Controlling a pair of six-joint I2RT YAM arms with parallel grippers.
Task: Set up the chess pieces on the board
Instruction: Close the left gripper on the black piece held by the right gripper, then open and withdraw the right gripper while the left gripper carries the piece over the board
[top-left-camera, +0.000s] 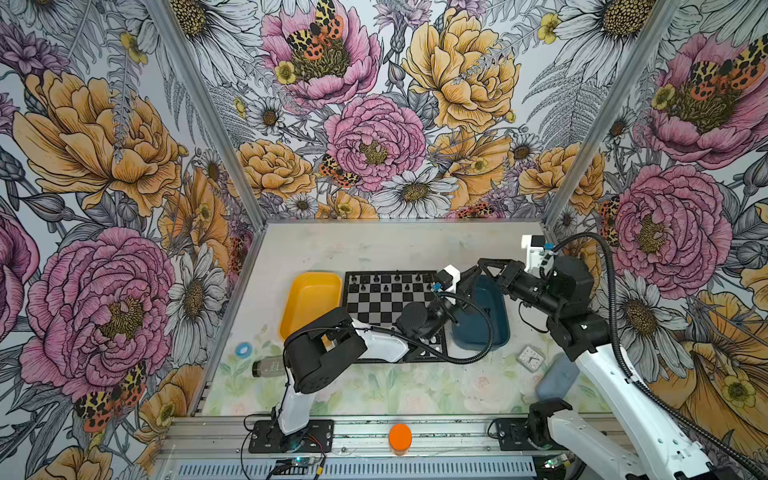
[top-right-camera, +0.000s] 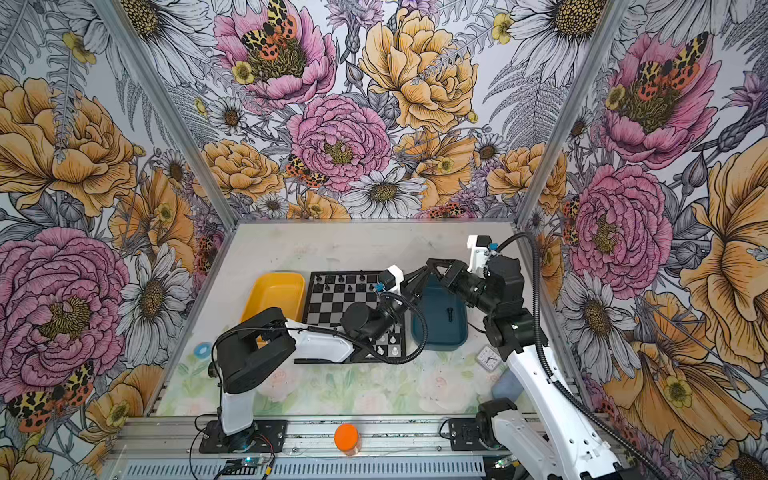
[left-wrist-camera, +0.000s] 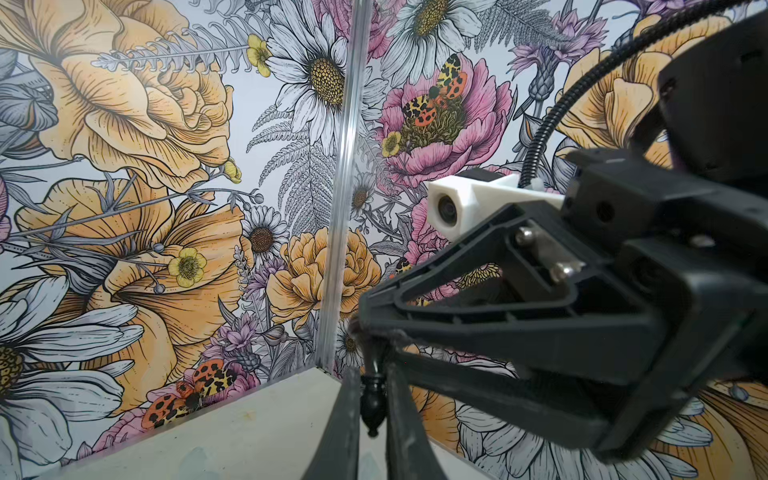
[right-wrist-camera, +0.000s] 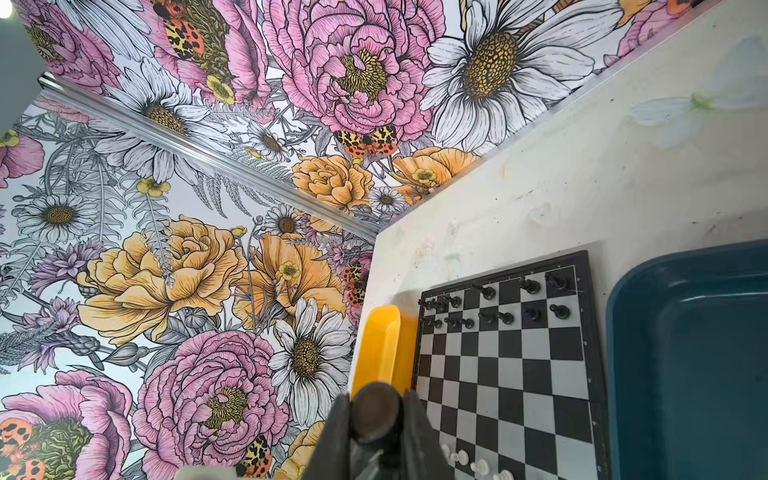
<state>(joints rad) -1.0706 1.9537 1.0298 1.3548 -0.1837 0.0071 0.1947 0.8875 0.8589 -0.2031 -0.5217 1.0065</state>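
Floral-papered booth, left hand and right hand both pinching one black chess piece

Bright, even light fills every picture; shadows are soft. The walls bend at the edges. Up close, the left gripper and right gripper look blurry.

Tabletop, pale, faintly floral.
- Yellow tray, shallow: left part.
- Dark blue tray: right part.
- Light blue ring and grey bottle, the bottle on its side: front left, near each other.
- Small white clock, face up, beside a grey-blue block: front right.
- Orange-lidded jar — on the front metal rail.
- Walls: floral wallpaper — peonies, daisies, moths.
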